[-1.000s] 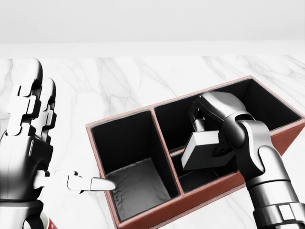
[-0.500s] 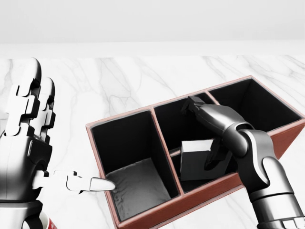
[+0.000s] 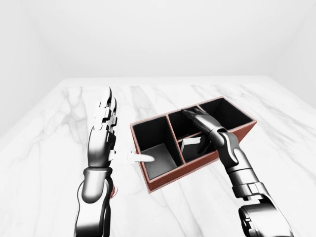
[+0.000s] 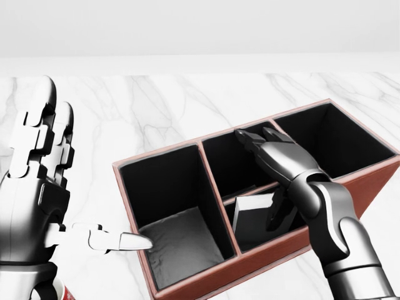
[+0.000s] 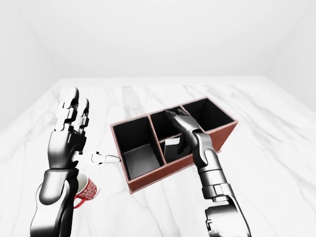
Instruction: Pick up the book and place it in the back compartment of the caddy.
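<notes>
The red-brown caddy (image 4: 187, 282) with black compartments lies on the marble table. A grey book (image 4: 252, 211) leans tilted inside the small lower cell of the caddy's middle section, just below the cross divider. My right hand (image 4: 264, 172) hovers over that cell, open, its fingers stretched toward the upper left and its thumb hanging beside the book without gripping it. My left hand (image 4: 56, 187) is raised at the left of the head view, open, fingers upright and thumb pointing at the caddy's left wall.
A red patterned mug (image 5: 87, 190) stands on the table beneath my left forearm. The caddy's large left cell (image 4: 178, 240) and right cell (image 4: 328, 144) hold nothing. White marble (image 3: 163, 98) stretches around the caddy to a pale wall.
My right hand let go of the book, which dropped from above the rim down into the lower middle cell. Its fingers then spread open. The left hand stayed still.
</notes>
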Available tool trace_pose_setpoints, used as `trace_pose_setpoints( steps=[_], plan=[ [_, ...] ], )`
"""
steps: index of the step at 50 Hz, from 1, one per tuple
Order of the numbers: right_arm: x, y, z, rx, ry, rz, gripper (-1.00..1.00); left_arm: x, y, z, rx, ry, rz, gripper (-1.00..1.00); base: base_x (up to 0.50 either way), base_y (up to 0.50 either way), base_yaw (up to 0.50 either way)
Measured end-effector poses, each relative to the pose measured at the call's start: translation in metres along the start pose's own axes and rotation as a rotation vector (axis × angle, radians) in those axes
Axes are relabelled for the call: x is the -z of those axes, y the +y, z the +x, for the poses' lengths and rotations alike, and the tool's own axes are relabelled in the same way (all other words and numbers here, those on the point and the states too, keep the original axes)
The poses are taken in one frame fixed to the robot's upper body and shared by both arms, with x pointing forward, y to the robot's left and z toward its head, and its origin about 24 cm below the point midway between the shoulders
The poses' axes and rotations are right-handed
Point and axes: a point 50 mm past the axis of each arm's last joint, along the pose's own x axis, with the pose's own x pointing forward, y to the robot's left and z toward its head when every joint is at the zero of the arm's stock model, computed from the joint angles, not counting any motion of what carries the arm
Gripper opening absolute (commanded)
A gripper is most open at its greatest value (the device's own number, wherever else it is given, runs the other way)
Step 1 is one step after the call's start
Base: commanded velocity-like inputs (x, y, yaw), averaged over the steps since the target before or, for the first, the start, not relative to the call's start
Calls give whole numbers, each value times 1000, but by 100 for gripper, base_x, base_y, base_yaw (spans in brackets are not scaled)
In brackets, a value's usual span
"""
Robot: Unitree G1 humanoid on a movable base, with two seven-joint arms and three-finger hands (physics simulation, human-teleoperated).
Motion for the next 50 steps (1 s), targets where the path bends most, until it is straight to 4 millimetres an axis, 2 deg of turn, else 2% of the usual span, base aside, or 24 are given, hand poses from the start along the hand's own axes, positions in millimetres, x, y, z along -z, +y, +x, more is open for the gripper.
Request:
trace_pose_setpoints(
  steps=[11,22,34,50],
  plan=[
    [-12,-42,-19,159,-11,30,100,1,-1,0,2,4,-1,100,0,0,0],
    [-27,-69,-46,264,-63,80,100,0,0,0,2,2,-1,100,0,0,0],
    [-51,-84,-81,367,-212,109,100,-1,0,0,1,-2,-1,100,0,0,0],
    [-77,-95,-150,562,-416,132,100,-12,2,-1,-4,-50,-1,100,0,0,0]
  ],
)
